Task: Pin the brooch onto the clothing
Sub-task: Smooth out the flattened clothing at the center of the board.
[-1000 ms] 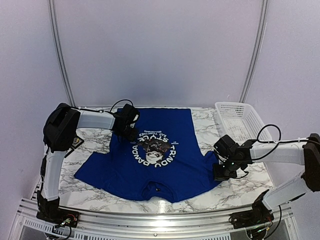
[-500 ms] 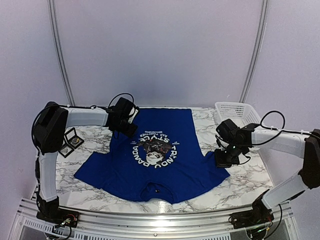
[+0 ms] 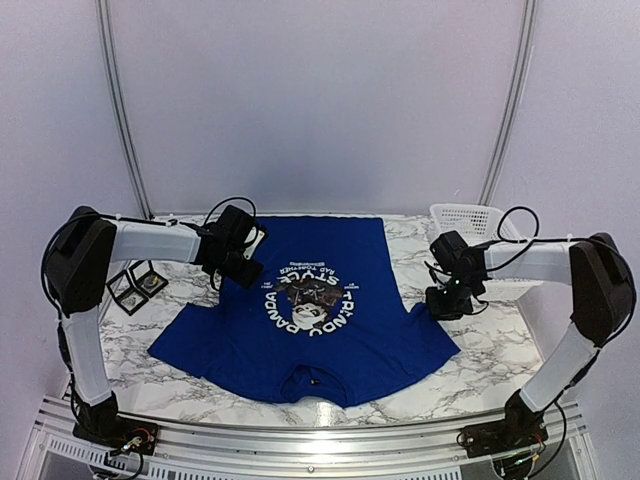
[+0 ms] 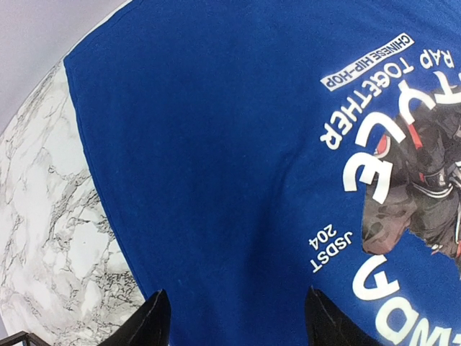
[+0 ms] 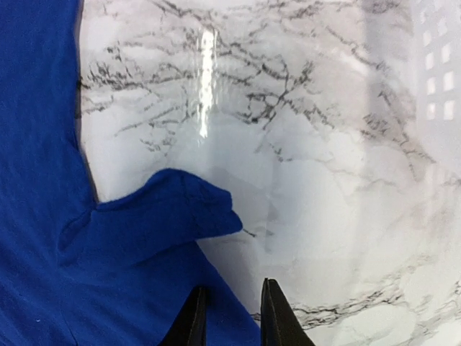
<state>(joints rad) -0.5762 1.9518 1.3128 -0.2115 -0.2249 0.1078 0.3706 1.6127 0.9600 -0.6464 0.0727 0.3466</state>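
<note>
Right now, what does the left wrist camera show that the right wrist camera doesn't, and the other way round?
Only the left wrist view shows the lettered panda graphic, with the left gripper open over the blue T-shirt. Only the right wrist view shows a curled sleeve, the white basket, and the right gripper, jaws slightly apart. Both show that T-shirt on the marble table.

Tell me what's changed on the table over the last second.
The left gripper rose a little, staying beside the print, jaws partly open. The right gripper lifted off the sleeve on its side and moved toward the white basket; its jaws now stand slightly apart with nothing between them. T-shirt and white basket stayed put.
</note>
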